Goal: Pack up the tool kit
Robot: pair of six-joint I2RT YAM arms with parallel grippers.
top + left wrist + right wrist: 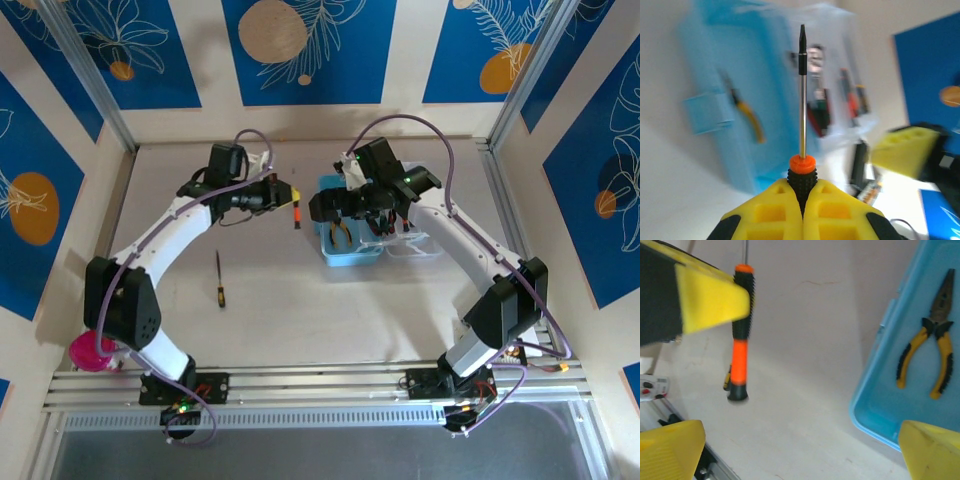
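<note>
Table: a pale, flat tabletop (330,320) between walls with blue panels.
Left gripper (288,194): it is above the table, left of the case. Its yellow fingers (282,189) are closed on an orange-and-black screwdriver (297,213).
Right gripper (330,208): a black one, above the far-left part of the case.
Case: a translucent light-blue rectangular plastic case (362,256), open, lying right of the table's middle.
Lid: a clear plastic lid (420,247), folded out flat on the right side of the case.
Pliers: yellow-handled pliers (342,234) lie inside the case, in its left part.
Second screwdriver: a thin dark screwdriver with a yellowish handle (219,281) lies on the table, well apart from the case.
Cup: a pink cup (92,351) is at the near-left corner, beside the left arm.
</note>
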